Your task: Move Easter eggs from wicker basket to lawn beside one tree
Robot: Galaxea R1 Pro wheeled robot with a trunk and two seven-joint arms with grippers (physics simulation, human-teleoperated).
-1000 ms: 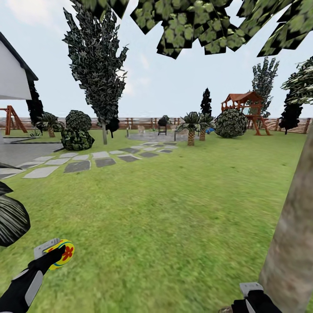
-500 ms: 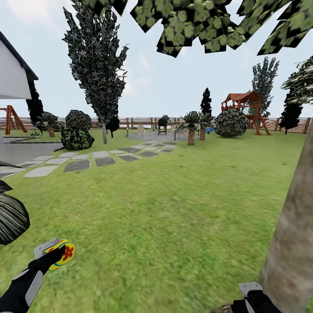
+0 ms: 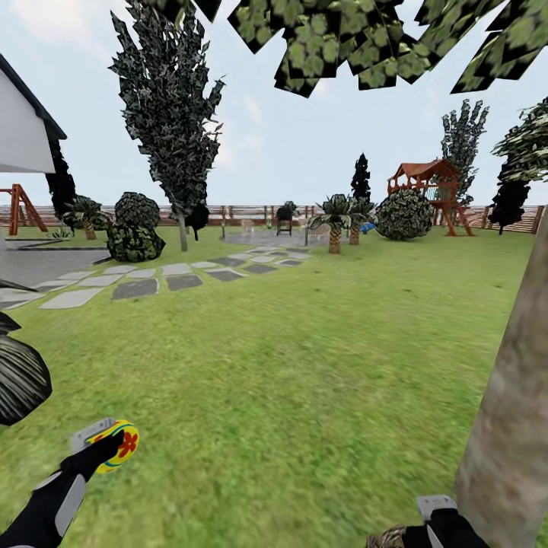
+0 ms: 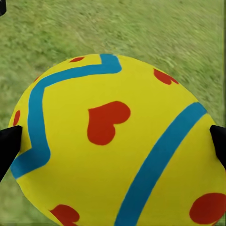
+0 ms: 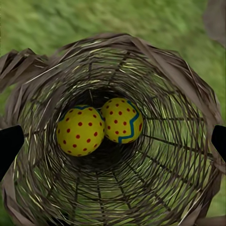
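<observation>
My left gripper (image 3: 106, 447) is low at the left of the head view, shut on one Easter egg (image 3: 124, 444), yellow with blue zigzag bands and red hearts. The left wrist view has that egg (image 4: 113, 141) between both fingertips (image 4: 8, 146) over the lawn (image 4: 155, 28). My right gripper (image 5: 113, 141) hovers open above the wicker basket (image 5: 188, 94), looking straight into it. Two more eggs, one red-spotted (image 5: 80, 130) and one with a blue zigzag (image 5: 121, 120), lie at its bottom. In the head view the basket rim (image 3: 388, 539) peeks beside the right gripper (image 3: 438, 521), close to a tree trunk (image 3: 506, 426).
Open lawn (image 3: 304, 365) stretches ahead. Grey paving slabs (image 3: 137, 289) run at the left, with a dark spiky plant (image 3: 19, 377) at the left edge. A tall conifer (image 3: 167, 114), shrubs, small palms (image 3: 335, 221), a play tower (image 3: 430, 186) and the wooden fence stand far off.
My left gripper with the egg has shifted slightly right and lower in the head view. A little more of the basket rim shows beside the right gripper.
</observation>
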